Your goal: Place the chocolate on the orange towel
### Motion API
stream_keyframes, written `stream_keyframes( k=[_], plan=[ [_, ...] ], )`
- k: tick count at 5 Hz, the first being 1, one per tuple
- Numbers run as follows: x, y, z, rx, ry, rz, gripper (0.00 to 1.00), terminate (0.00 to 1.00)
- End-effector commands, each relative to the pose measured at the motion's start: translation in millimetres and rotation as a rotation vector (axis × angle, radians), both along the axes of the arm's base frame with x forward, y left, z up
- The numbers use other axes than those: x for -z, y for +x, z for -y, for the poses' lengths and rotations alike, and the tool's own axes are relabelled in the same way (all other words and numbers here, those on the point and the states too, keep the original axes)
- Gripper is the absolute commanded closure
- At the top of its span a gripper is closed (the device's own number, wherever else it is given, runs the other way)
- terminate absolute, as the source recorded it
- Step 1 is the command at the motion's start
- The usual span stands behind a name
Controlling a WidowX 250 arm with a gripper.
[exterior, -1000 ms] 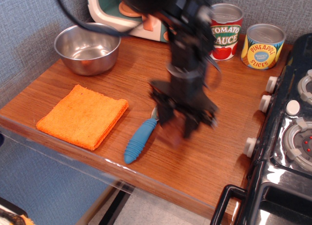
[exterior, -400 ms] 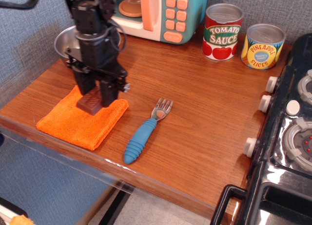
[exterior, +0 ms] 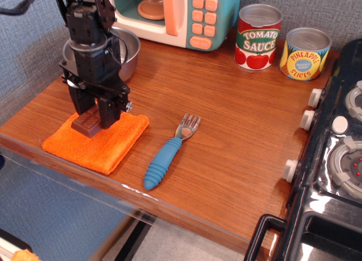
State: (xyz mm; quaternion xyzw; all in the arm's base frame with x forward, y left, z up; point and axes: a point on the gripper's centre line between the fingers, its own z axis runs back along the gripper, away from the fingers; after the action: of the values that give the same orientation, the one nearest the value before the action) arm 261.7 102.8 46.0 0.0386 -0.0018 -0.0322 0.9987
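The orange towel [exterior: 110, 143] lies folded near the front left of the wooden counter. My black gripper [exterior: 94, 117] hangs straight down over the towel's back half. It is shut on the chocolate [exterior: 85, 124], a small dark-brown bar that sits between the fingers, tilted. The bar's lower edge is at or just above the towel surface; I cannot tell if it touches. The gripper body hides the towel's back corner.
A blue-handled fork [exterior: 164, 157] lies right of the towel. A steel bowl [exterior: 132, 48] stands behind my arm, and a toy microwave [exterior: 184, 15] at the back. A tomato sauce can [exterior: 258, 37] and a pineapple can [exterior: 304, 53] stand back right. A black stove [exterior: 334, 159] lines the right edge.
My gripper carried the chocolate from beside the fork leftward across the counter to over the towel, then moved a little further left and lower.
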Motion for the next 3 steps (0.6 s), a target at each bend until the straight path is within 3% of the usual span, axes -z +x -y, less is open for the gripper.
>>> stream_keyframes(
  k=[1, 3],
  plan=[
    [-18, 1, -4, -0.006, 0.031, 0.025, 0.0, 0.0],
    [-41, -1, 0, 0.022, 0.019, 0.069, 0.0, 0.0]
  ],
)
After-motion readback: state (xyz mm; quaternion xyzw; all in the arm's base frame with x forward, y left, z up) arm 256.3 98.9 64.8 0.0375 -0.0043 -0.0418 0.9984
